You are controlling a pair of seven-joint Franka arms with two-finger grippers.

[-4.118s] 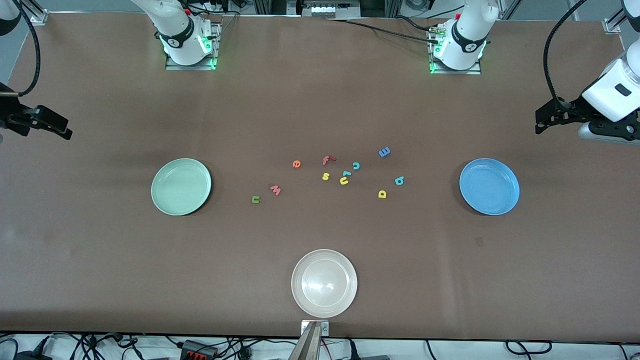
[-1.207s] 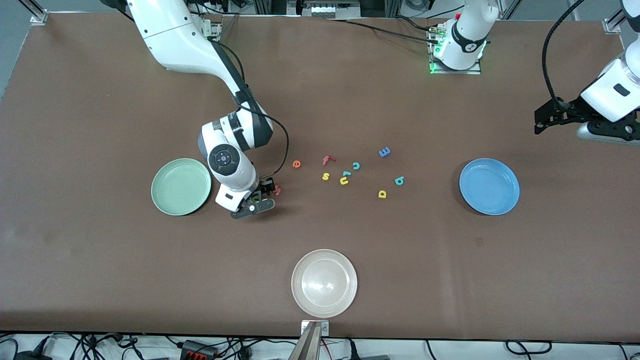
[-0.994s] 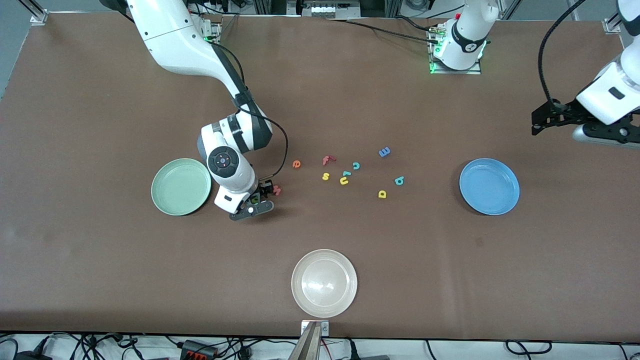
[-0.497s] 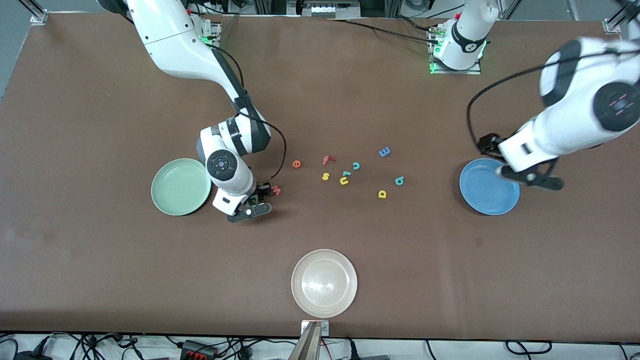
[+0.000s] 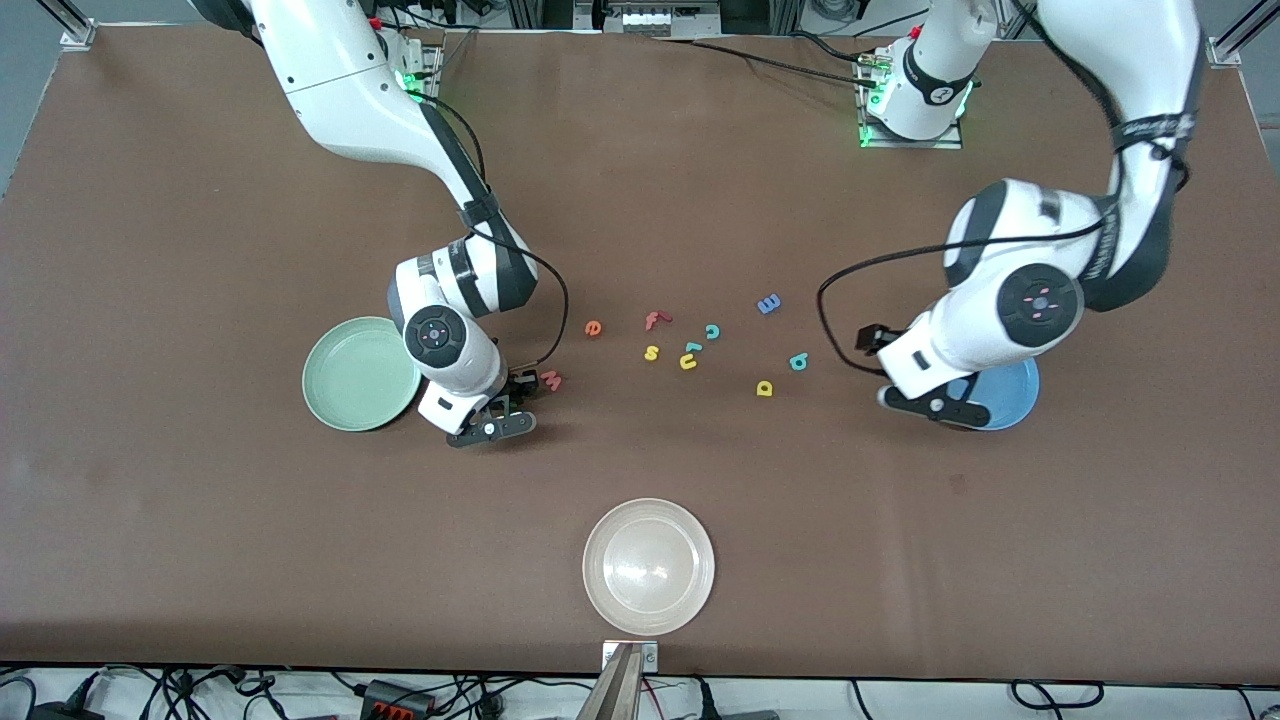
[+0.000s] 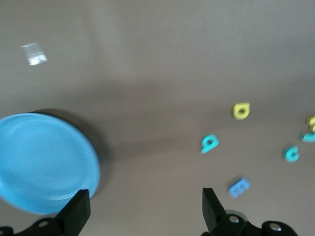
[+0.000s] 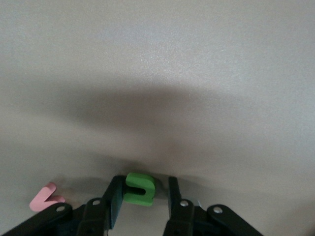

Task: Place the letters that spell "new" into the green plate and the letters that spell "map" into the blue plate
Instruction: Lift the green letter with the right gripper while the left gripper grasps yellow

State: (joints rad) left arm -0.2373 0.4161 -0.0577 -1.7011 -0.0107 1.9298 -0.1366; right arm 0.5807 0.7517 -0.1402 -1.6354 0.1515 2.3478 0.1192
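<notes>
With both plates bare, we clench our right tool (image 7: 143, 196) on the green n (image 7: 139, 188), while our left tool (image 6: 142, 211), spread wide, hangs over the blue plate (image 6: 44, 162).

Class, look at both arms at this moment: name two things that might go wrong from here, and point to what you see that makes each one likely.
1. The right pincer has the green n between its fingers, gripping only a small part of it. The n might slip out on the way to the green plate.
2. The salmon w lies right beside that pincer, so it may get nudged as the arm lifts.
3. The left pincer, open, hangs over the blue plate edge; a low sweep toward the letters might knock it.
</notes>
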